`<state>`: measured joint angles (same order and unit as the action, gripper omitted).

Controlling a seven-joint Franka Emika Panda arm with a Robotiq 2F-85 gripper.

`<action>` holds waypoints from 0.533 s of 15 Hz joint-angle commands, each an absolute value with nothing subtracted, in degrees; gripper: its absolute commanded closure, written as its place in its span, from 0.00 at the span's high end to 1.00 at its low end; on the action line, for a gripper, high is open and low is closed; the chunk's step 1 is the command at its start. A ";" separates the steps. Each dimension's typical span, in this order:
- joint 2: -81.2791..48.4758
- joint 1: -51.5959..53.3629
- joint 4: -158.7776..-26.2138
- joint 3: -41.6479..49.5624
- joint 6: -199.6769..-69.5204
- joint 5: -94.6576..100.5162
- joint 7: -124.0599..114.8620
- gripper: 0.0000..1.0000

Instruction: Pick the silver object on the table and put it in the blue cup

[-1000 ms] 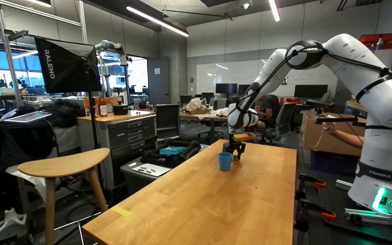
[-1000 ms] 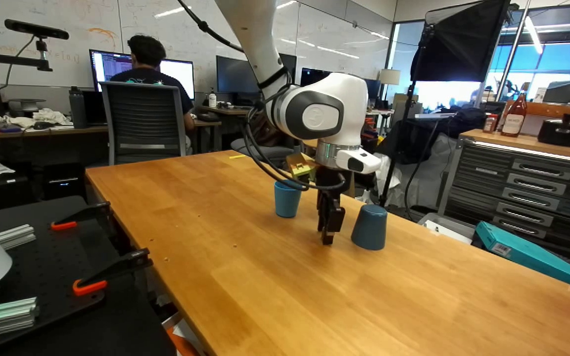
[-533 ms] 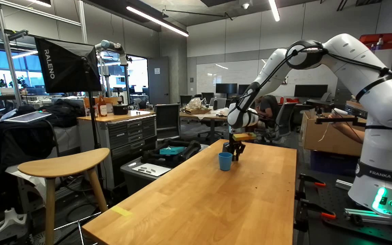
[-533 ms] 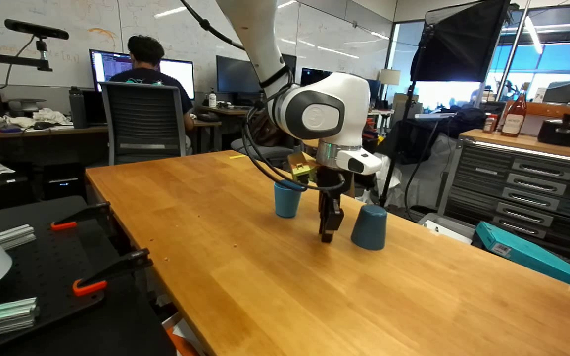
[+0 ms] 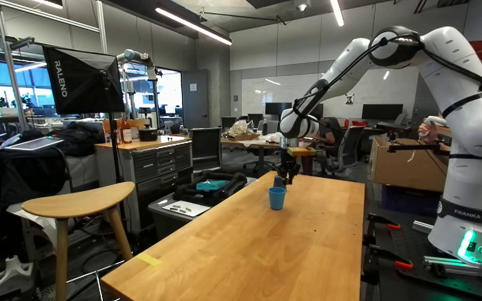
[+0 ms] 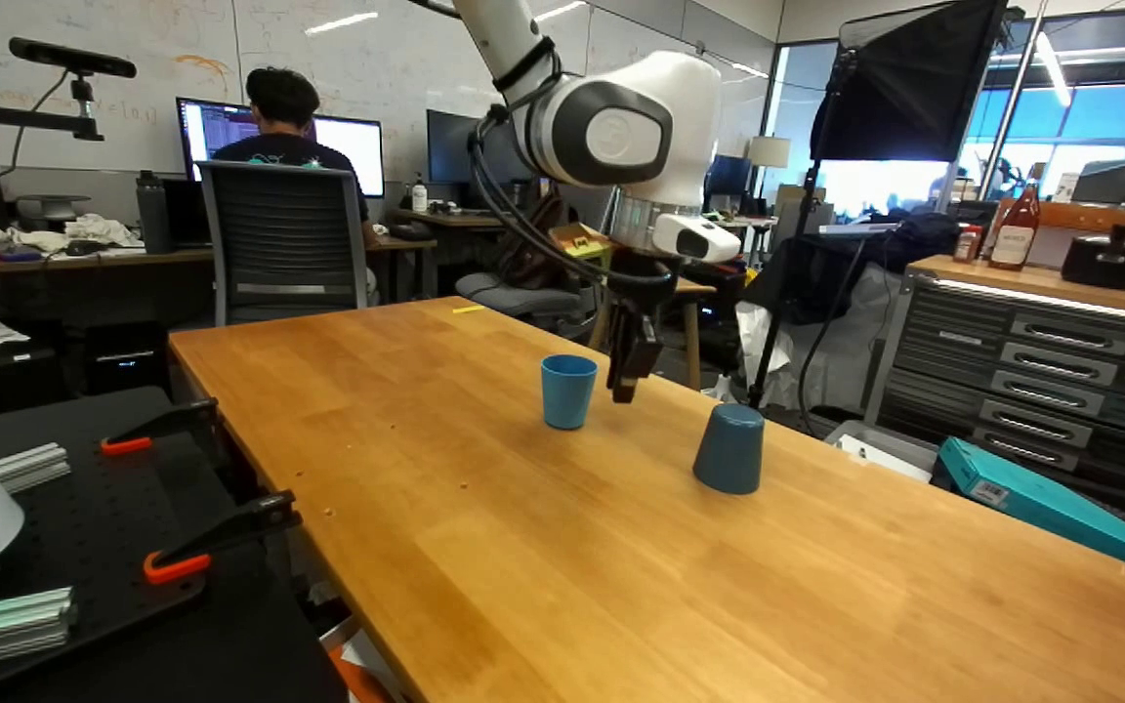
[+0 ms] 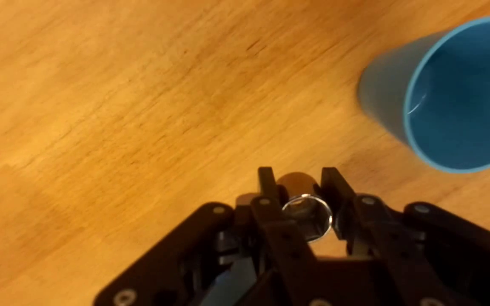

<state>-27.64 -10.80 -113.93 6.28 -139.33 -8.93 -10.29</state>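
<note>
Jaws clamped on silver cyl. (image 7: 303, 197), prob. light, slick; grip sides. Blue cup (image 6: 567, 394) nr worktop's (image 6: 484, 547) far long edge.

The blue cup (image 7: 445, 95) partly past your wrist view's right edge, the silver object (image 7: 301, 192) partly behind your gripper (image 7: 300, 183).

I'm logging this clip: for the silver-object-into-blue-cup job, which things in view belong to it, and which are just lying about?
Part of the job:
end effector, holding the silver object
light blue cup, upright
table

Just lying about:
darker cup, upside down
teal box
wooden stool
bottle
</note>
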 commanded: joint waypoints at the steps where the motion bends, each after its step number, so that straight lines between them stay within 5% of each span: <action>1: -17.76 -10.25 -120.54 4.67 -134.74 -11.19 -7.13 0.09; 8: -17.26 -6.60 -122.45 3.28 -135.55 -12.91 -9.54 0.09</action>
<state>-16.93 -7.73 -121.93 3.62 -134.68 -11.06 -9.04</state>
